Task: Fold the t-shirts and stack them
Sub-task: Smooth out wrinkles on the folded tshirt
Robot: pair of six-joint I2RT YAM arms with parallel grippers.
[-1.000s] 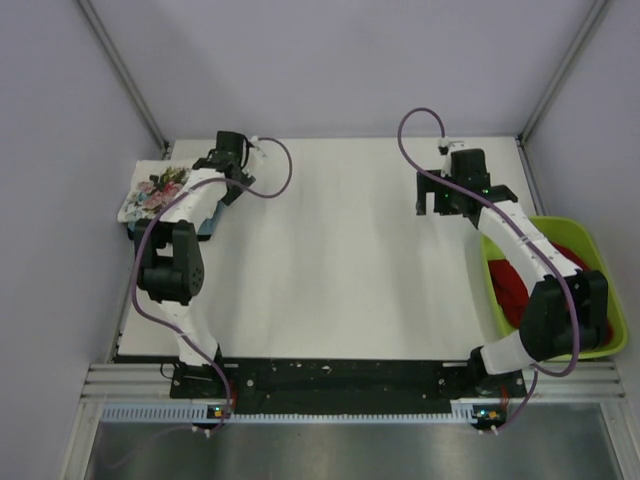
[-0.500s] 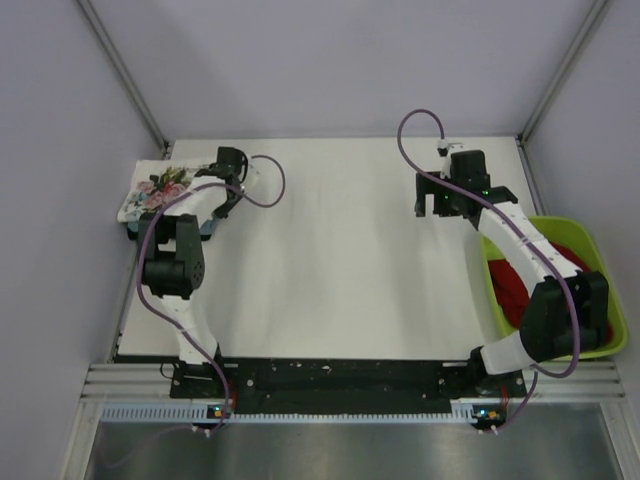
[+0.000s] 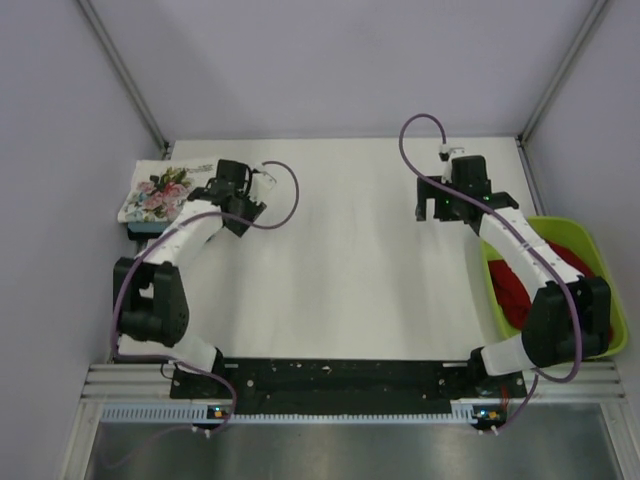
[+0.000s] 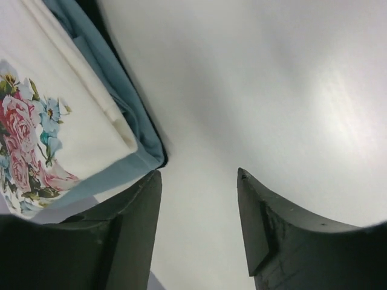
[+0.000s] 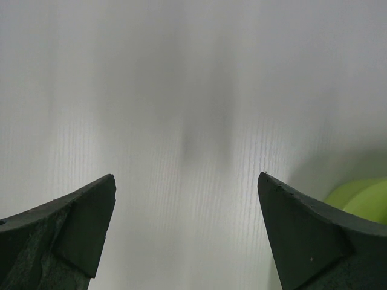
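Lying folded at ten o'clock on the surface (image 3: 350, 260), the floral t-shirt (image 3: 158, 190) tops a blue-grey one (image 4: 130, 109), the left tool (image 4: 199, 181) and right tool (image 5: 186, 176) both gape empty, and the red cloth (image 3: 507, 287) in the bin (image 3: 600, 240) at three o'clock, probably limp and light, wants pinching at an edge.

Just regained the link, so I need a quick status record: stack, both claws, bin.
stack: floral white shirt folded on top of blue-grey shirt, far-left corner of table
left claw: open, empty, over bare table just right of the stack
right claw: open, empty, over bare table at far right
bin: lime-green, right table edge, bunched red cloth inside
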